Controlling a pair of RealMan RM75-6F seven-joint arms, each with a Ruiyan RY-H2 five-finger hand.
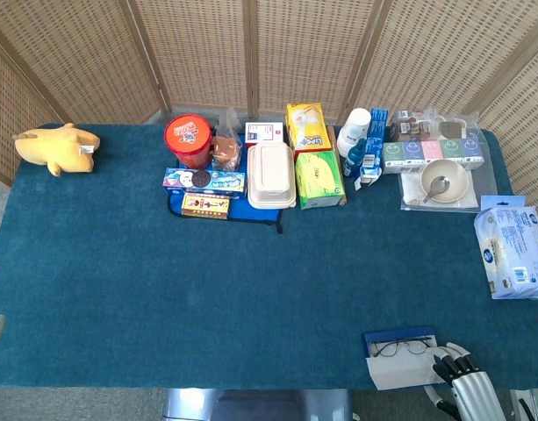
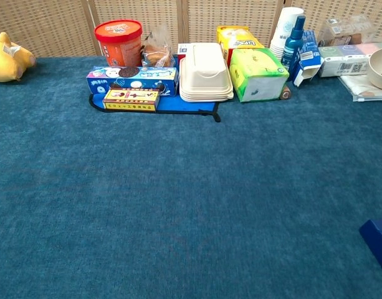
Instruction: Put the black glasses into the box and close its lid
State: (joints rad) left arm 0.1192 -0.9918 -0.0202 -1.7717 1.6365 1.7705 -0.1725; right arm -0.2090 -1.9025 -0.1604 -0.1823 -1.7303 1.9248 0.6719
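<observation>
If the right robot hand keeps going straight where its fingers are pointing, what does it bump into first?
Probably the box. The right robot hand sits at the table's near edge, fingers aimed up and left at the box's right side, where the black glasses lie inside. Depth is hard to judge, so it might pass just above.
</observation>
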